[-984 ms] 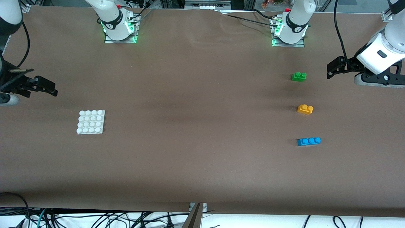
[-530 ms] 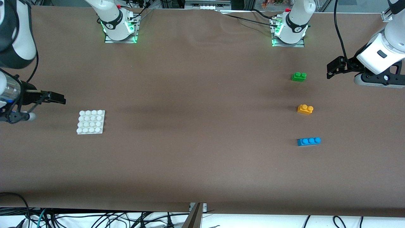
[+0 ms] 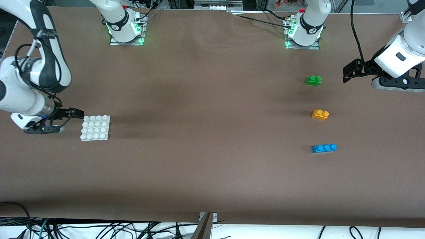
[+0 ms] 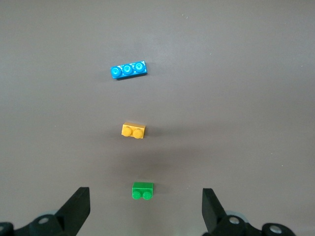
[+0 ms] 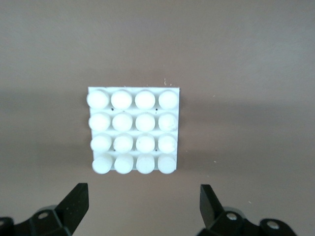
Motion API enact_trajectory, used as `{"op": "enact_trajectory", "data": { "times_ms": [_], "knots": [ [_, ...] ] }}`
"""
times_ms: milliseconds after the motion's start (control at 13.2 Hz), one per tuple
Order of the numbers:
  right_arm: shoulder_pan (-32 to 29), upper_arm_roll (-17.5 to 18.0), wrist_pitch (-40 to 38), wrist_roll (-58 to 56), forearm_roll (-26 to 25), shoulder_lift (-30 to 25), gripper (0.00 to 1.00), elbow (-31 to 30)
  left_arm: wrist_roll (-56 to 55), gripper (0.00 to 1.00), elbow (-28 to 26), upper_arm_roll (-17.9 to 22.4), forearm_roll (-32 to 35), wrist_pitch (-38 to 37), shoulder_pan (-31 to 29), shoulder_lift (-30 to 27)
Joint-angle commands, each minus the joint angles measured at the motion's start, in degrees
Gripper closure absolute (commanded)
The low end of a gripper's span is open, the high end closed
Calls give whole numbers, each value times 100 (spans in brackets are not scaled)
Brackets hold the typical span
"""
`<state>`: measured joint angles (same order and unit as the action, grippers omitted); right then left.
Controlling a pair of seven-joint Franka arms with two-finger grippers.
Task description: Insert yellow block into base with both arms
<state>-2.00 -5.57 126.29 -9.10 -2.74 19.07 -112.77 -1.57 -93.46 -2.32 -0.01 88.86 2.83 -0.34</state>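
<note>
So the right gripper is coming down toward the base, still well above the table, jaws spread wide, nothing in them; the left gripper hangs near the green brick, also wide open and empty; the yellow block rests on the tabletop between the green brick and the blue brick, well apart from the base.

Front camera high, faces robots; left wrist overlooks bricks, right wrist close over base
</note>
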Motion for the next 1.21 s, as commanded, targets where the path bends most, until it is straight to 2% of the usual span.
{"op": "enact_trajectory", "data": {
  "times_ms": [0, 454, 1136],
  "knots": [
    [-11, 20, 430, 39, -60, 201, 0, -87, -10, 0, 100, -23, 80, -114, -28, -1],
    [-11, 12, 1292, 101, -8, 887, 0, -87, -10, 0, 100, -23, 80, -114, -28, -1],
    [-11, 29, 1328, 101, -8, 1055, 0, -105, -10, 0, 100, -31, 80, -114, -28, -1]
  ]
}}
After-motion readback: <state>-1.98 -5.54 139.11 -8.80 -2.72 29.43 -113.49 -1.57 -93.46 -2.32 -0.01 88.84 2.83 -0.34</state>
